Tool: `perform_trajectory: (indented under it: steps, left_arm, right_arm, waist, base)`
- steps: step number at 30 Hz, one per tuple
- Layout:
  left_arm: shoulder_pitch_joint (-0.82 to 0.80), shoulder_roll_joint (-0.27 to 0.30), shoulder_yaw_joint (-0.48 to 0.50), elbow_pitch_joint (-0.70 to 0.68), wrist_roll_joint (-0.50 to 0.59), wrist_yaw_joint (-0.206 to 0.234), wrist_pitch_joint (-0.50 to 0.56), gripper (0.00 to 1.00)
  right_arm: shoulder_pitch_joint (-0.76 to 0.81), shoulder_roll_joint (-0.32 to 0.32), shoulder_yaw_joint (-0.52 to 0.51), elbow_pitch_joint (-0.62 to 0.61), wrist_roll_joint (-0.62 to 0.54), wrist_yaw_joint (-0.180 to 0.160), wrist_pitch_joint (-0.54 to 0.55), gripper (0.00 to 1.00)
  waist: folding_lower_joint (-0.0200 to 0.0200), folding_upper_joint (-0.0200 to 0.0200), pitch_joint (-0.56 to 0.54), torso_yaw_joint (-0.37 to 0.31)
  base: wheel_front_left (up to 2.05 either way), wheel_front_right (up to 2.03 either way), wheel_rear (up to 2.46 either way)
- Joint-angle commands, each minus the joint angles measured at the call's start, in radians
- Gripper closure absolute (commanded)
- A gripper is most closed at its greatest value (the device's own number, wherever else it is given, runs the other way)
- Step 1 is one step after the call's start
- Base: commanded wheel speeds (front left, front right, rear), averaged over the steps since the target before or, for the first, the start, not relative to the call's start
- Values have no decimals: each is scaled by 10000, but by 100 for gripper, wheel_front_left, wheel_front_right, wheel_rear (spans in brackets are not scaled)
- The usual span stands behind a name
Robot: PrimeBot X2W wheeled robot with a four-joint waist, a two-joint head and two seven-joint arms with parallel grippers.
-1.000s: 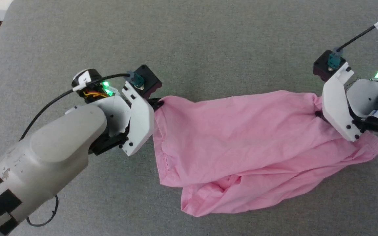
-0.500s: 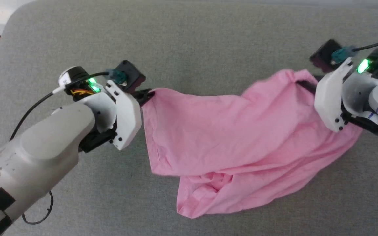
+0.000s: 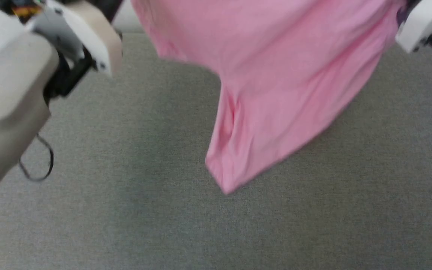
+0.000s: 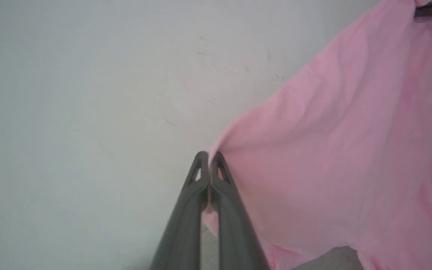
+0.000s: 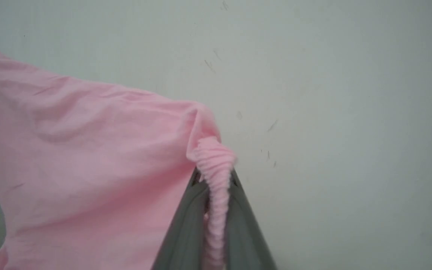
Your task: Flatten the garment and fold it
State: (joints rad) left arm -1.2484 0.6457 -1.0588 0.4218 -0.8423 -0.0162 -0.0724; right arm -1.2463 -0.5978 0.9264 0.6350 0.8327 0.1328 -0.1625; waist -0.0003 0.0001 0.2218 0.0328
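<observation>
The light-pink garment hangs in the air above the grey surface, stretched between both arms, its lowest corner dangling toward the middle. My left gripper is shut on one pink corner, a thin edge pinched between the fingertips. My right gripper is shut on the gathered, ribbed waistband, which bunches between its fingers. In the head view the left wrist housing sits at upper left and the right one at upper right, fingertips hidden by cloth and the frame's edge.
A grey fabric-covered surface spreads below the hanging cloth. A loop of black cable hangs by my left forearm. Both wrist views face a pale wall.
The right gripper closed on the waistband, and both arms lifted the garment off the surface. The arms now sit at the head view's top edge.
</observation>
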Motion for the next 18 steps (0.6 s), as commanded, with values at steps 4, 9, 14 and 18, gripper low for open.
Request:
perform_trajectory:
  steps: [4,9,14,18]
  left_arm:
    - [-1057,-378,491,316,356,499,-552,100]
    - [-2542,-726,979,845,765,848,-1046,100]
    - [-3979,-1083,1402,1400,1098,1026,-1434,100]
    - [-4783,-1329,1632,1749,1359,1109,-1675,100]
  right_arm:
    - [-1044,431,-659,572,-763,-21,-289,100]
    - [-2661,838,-1546,1210,-1848,-21,-581,100]
    - [-4266,1097,-2235,1734,-3034,-21,-792,100]
    - [-5046,1364,-2605,2129,-3819,-21,-885,100]
  waist:
    - [3,-1,740,-135]
    - [3,-1,1559,-205]
    - [3,-1,2300,-231]
    - [3,-1,2778,-235]
  base:
    - [0,0,0]
    - [0,0,0]
    - [0,0,0]
    - [0,0,0]
